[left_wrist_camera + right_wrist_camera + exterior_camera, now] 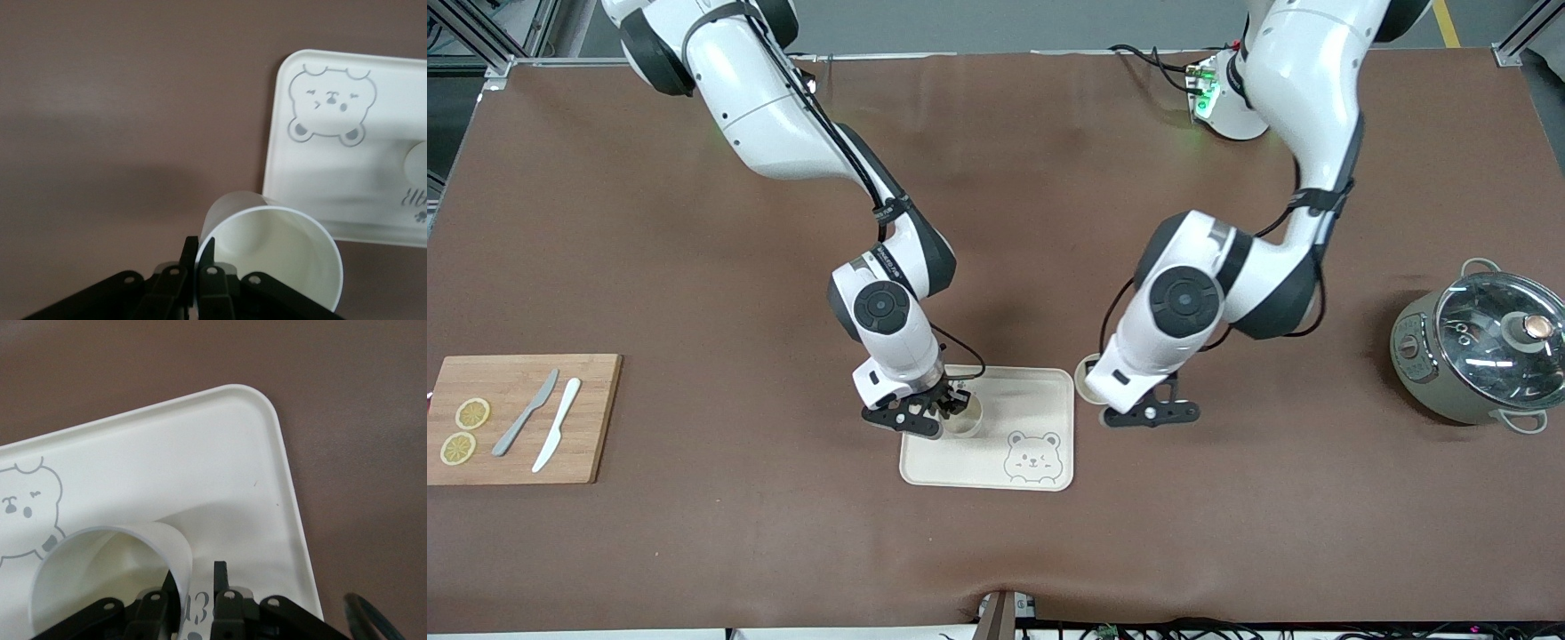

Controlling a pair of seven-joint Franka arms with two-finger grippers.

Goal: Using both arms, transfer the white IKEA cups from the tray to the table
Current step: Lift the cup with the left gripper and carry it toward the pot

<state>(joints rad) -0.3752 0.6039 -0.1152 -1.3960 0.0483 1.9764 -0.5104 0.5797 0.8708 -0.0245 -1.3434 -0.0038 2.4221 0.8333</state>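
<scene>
1. Cream-white, thin-walled and handleless, the white IKEA cups look light, rigid and smooth; the rim wall is the natural hold, one finger inside, one outside.
2. The cup on the tray (964, 418) stands upright on the tray (1040, 391), at its edge toward the right arm's end. The right gripper (931, 411) straddles its wall, fingers partly narrowed; contact appears incomplete.
3. The cup off the tray (1087, 375) is just beside the tray, pinched at the rim by the left gripper (197, 267); whether it rests on the table (694, 533) or hangs is unclear.
4. Both cups are plain, tapered, round-rimmed.
</scene>
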